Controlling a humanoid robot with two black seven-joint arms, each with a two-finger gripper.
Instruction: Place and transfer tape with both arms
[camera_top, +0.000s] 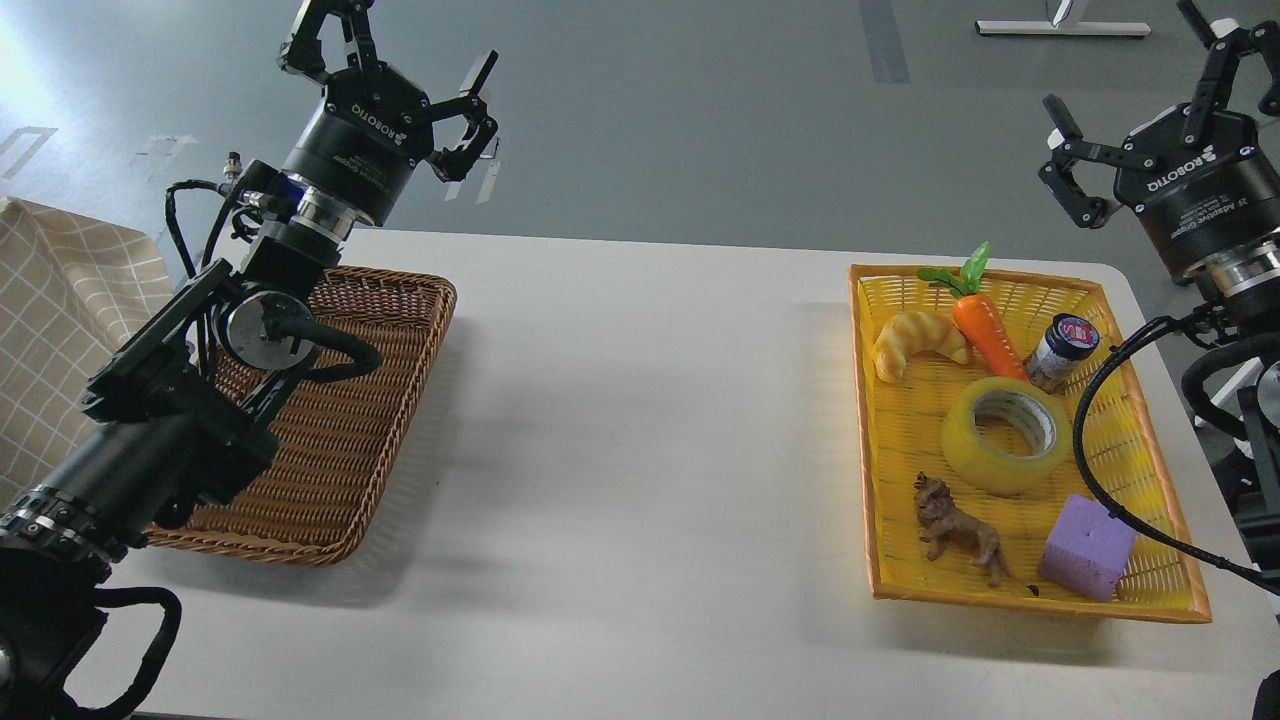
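Far L edge: checked beige cloth (60, 290), partly behind L arm.
L gripper (405, 60): raised above far L of surface, fingers spread wide, nothing held.
Brown wicker basket (380, 400): on white surface (640, 420), L side; L arm crosses over it, hiding part of inside.
Centre of surface: bare white.
Yellow basket (868, 440): R side of surface, holds 6 items.
- Toy croissant (915, 340): far L corner.
- Toy carrot (985, 325) w/ green top: just R of croissant.
- Small dark jar (1062, 350): R of carrot.
- Tape (1005, 435): mid-basket, lying flat, core hole up; just below carrot & jar.
- Brown toy lion (958, 530): near L, in front of tape.
- Purple foam block (1088, 548): near R corner.
Black cable (1085, 440) arcs over basket's R side.
R gripper (1130, 95): raised beyond basket's far R corner, fingers wide apart, empty.
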